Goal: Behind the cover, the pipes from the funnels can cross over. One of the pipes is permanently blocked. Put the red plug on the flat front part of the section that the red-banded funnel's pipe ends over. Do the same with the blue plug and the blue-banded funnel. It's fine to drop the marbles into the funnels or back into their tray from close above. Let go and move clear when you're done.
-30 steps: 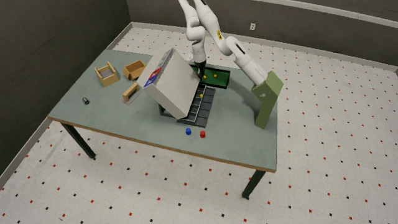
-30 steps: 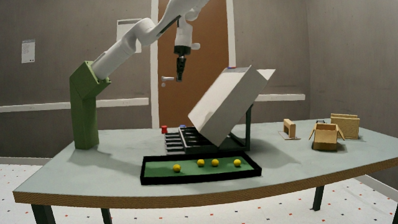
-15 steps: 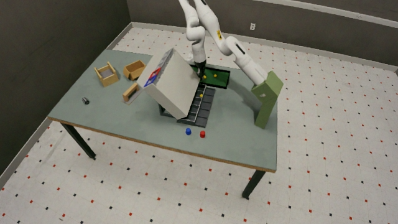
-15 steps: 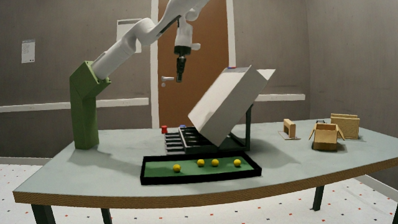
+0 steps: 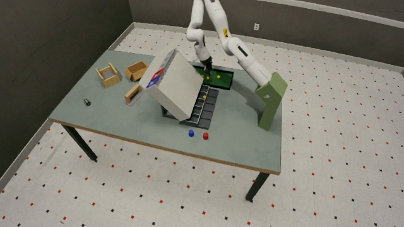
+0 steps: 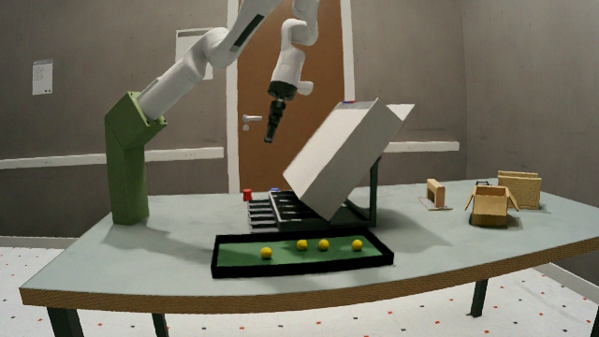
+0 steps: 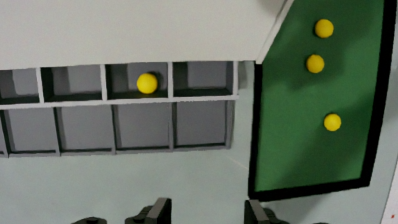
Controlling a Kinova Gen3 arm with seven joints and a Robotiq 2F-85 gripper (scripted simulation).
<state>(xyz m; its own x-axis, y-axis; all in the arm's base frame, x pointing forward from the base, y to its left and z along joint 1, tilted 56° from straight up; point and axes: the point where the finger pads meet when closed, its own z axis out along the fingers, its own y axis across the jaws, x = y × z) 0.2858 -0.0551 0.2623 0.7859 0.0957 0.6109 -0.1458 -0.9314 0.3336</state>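
- Exterior view shows you the gripper hanging in the air, pointing down, well above the table.
- In the wrist view you see its jaws standing apart, partly opened, and between them you find no object.
- Your red plug and your blue plug are both on the table, near each other but not touching. They are beyond the end of the section rack that is opposite to the marble tray.
- You can see one yellow marble inside the section which is second from the tray end.
- Four other marbles you can count on the green tray in the exterior view.
- The flat front parts you see in the wrist view carry no plug.
- Above the rack you have the tilted pale cover, with red and blue bands at its upper edge. The pipes are hidden from you, so you cannot tell from these views where each one ends.

The tool has come down and now leans more, its fingertips nearer the robot's base.
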